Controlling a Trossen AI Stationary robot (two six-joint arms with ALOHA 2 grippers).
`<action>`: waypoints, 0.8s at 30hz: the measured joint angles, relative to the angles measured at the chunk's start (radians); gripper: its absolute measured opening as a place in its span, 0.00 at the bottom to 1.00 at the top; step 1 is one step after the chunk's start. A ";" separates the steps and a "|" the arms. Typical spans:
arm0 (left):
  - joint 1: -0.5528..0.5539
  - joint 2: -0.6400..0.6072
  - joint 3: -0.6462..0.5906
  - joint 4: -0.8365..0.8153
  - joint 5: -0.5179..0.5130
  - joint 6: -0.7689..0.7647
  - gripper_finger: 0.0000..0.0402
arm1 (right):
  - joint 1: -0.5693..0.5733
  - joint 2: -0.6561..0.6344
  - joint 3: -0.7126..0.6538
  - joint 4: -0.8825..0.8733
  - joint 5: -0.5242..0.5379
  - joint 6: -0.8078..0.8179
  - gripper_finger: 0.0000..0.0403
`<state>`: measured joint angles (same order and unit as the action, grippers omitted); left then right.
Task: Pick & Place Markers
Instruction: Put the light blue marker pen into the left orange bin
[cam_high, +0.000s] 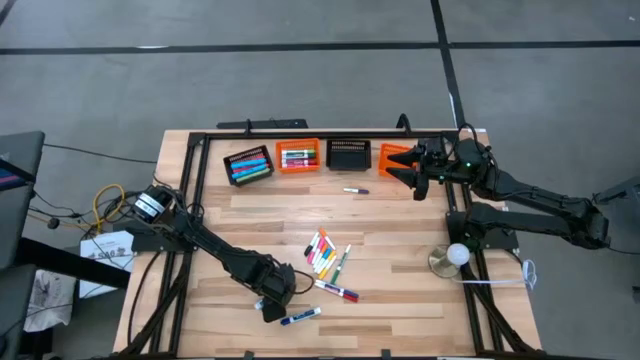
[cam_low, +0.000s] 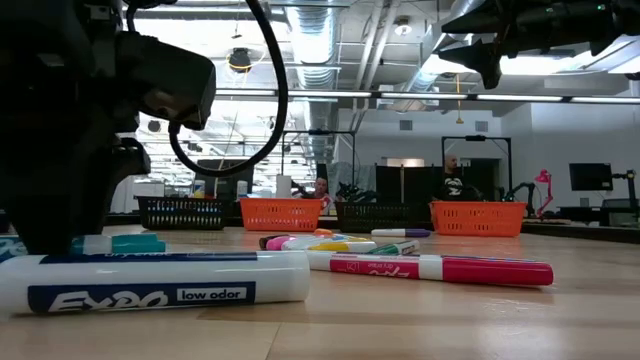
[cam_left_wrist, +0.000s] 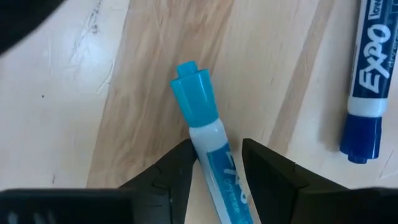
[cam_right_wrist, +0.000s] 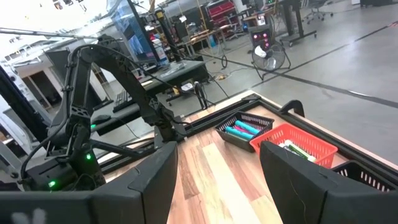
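High view: a wooden table (cam_high: 400, 215) seen from straight above. Four small baskets line the twelve o'clock edge: a black basket (cam_high: 248, 165) with markers, an orange basket (cam_high: 297, 156) with markers, a second black basket (cam_high: 349, 154) and a second orange basket (cam_high: 394, 157). The right gripper (cam_high: 392, 171) hangs at that last basket, jaws spread and holding nothing. A lone marker (cam_high: 356, 190) lies just at six o'clock of the baskets. A loose pile of markers (cam_high: 328, 259) sits at the table's centre. The left gripper (cam_high: 272, 309) is down at seven o'clock of the pile, beside a dark blue marker (cam_high: 300, 316).

Low view: the dark blue marker (cam_low: 150, 283) lies closest, a pink marker (cam_low: 435, 268) behind it.

Left wrist view: the left fingers (cam_left_wrist: 177, 171) sit on either side of a light blue marker (cam_left_wrist: 208, 143) lying on the wood.

Right wrist view: wide-spread fingers (cam_right_wrist: 155, 177), baskets beyond.
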<state>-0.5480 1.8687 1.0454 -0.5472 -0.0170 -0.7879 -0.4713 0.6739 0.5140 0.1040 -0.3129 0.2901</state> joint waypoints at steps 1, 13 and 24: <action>0.000 0.000 0.000 -0.001 0.000 -0.001 0.34 | 0.000 0.000 0.000 0.000 0.000 0.000 0.54; 0.000 -0.013 -0.004 -0.008 -0.009 0.022 0.14 | 0.000 0.000 0.000 0.000 0.000 0.000 0.54; 0.115 -0.286 -0.012 -0.282 -0.129 0.107 0.14 | 0.000 0.000 0.000 0.000 0.000 -0.001 0.54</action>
<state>-0.4327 1.5830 1.0334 -0.8294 -0.1455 -0.6808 -0.4713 0.6743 0.5140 0.1040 -0.3128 0.2895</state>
